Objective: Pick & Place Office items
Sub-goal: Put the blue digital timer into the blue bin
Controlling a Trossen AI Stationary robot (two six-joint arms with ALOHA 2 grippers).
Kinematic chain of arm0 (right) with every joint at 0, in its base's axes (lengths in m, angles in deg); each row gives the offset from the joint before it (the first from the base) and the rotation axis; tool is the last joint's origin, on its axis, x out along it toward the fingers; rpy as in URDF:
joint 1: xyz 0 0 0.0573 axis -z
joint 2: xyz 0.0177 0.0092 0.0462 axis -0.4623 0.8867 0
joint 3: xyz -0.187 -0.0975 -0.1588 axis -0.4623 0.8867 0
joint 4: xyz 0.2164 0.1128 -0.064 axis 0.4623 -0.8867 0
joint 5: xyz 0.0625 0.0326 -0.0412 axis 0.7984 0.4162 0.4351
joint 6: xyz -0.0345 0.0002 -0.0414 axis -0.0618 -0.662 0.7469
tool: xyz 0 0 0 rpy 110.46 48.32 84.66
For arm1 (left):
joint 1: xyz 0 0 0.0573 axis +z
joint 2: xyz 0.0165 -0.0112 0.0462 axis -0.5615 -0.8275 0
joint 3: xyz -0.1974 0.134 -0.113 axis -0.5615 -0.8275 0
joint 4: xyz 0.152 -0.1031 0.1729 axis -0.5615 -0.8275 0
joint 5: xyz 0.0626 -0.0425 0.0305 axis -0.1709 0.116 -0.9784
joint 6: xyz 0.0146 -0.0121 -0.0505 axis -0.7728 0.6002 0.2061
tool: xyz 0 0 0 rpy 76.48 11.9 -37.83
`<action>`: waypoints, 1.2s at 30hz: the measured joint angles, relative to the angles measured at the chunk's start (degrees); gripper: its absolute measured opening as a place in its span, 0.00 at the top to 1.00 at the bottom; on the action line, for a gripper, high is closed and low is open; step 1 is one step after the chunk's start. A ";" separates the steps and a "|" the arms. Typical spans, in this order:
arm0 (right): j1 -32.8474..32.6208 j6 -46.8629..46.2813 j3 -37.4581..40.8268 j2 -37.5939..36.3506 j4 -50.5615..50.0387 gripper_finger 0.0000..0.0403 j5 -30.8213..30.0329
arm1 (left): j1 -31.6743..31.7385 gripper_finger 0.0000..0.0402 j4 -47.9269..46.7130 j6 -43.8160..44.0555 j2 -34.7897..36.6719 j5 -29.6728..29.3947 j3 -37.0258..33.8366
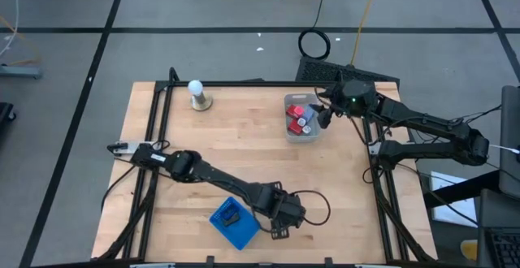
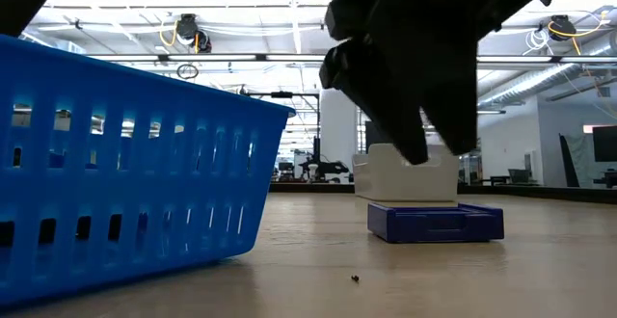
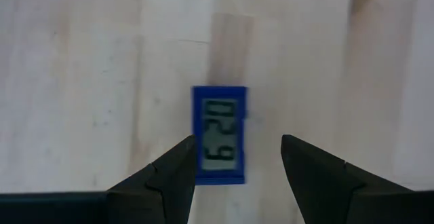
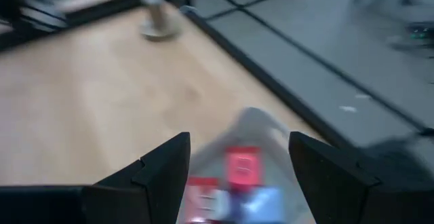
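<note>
**Left gripper over blue clock, not yet gripped**

Blue basket point(image 2: 125, 164) fills the low view's foreground. Past it, the blue clock point(image 3: 218, 134), small with an LCD face, lies flat on the table point(image 1: 244, 150) near the front edge, just beside the basket. Left gripper point(image 3: 237, 176) hovers above it, fingers about half open and holding nothing.

Clock looks like light, rigid plastic, smooth enough to slip. Long axis runs along the fingers' reach, so pinching the long edges across the short width should work.

Right gripper point(image 4: 237, 170) hangs over the clear bin point(image 1: 302, 118) of red blocks, fingers apart.
</note>
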 joint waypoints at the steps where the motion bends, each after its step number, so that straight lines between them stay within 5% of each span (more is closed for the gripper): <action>1: 0.02 0.91 0.00 0.00 -0.49 0.40 -2.34 | -0.14 0.47 0.55 0.02 -0.01 0.45 0.00; 5: 0.05 4.49 0.00 -0.20 -2.04 0.40 -9.31 | -0.79 0.47 2.33 0.00 0.01 1.33 0.00; 29: -0.11 0.65 0.00 -11.58 -9.80 0.34 -8.79 | 2.03 0.46 -0.69 -1.92 0.01 3.11 0.00; 36: -0.13 0.65 0.00 -12.85 -10.22 0.34 -8.79 | 1.97 0.39 -0.70 -1.86 0.01 1.62 0.00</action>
